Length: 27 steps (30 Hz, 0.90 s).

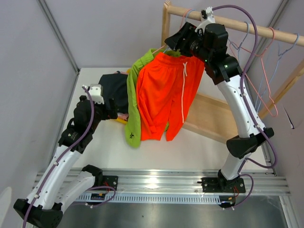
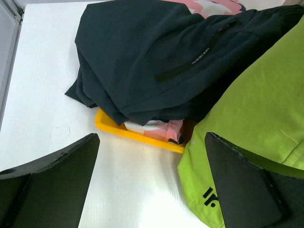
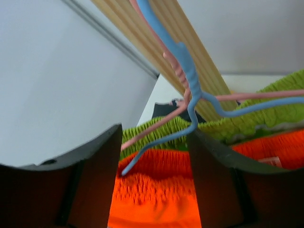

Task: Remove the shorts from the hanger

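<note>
Orange shorts (image 3: 156, 190) — right end effector (image 3: 154, 135) part-open

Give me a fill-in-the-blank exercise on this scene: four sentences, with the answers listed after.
1. The shorts hanging beside the orange shorts are ____ in colour.
2. The dark shorts lie heaped over a tray coloured ____.
3. The rail at the back is made of ____.
4. The left gripper, hovering near the tray, is ____.

Missing words: green; yellow; wood; open.
</note>
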### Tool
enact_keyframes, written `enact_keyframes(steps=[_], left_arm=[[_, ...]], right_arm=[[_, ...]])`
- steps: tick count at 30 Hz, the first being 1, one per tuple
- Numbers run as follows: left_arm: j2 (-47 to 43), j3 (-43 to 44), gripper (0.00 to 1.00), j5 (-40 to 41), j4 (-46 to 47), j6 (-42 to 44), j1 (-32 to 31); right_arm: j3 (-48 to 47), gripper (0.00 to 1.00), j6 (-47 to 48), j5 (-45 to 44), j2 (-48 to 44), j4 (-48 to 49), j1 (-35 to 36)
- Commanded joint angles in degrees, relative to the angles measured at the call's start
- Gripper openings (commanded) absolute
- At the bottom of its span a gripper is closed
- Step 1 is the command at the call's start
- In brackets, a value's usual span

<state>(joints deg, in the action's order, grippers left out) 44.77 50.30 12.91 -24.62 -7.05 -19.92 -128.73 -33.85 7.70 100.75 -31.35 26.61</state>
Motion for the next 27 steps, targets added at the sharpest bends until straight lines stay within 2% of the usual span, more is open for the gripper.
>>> enact_keyframes(steps=[1,4,10,14,18,27], left_arm=[[-0.1,0.2,0.99,-1.5,2.7,-0.3,-0.3],[-0.6,-0.1,0.99,-1.6,2.9,-0.4,-0.3],[0.0,-0.3,0.99,-1.7,2.7,-0.4,-0.3],[0.1,-0.4,0.99,-1.7,2.6,-0.5,-0.3],[0.2,-0.4,0.99,-1.6,2.6,-0.4,-0.3],[1.1,-0.5,0.99,-1.4,2.4,-0.4,-0.3]], right_arm=[[-0.8,0.56,0.1,-2.4,0.4,2.4,0.9],[0.1,0.42,0.2,-3.0,0.4,2.4,1.4],[1.3,0.31,0.3,-4.3,-0.6,1.9,1.7],[2.7,0.29,0.3,-4.7,-2.2,2.1,1.7],[3.6,0.33,0.2,-4.9,-3.1,1.8,1.7],[7.3,0.31,0.2,-6.6,-7.8,2.4,1.7]])
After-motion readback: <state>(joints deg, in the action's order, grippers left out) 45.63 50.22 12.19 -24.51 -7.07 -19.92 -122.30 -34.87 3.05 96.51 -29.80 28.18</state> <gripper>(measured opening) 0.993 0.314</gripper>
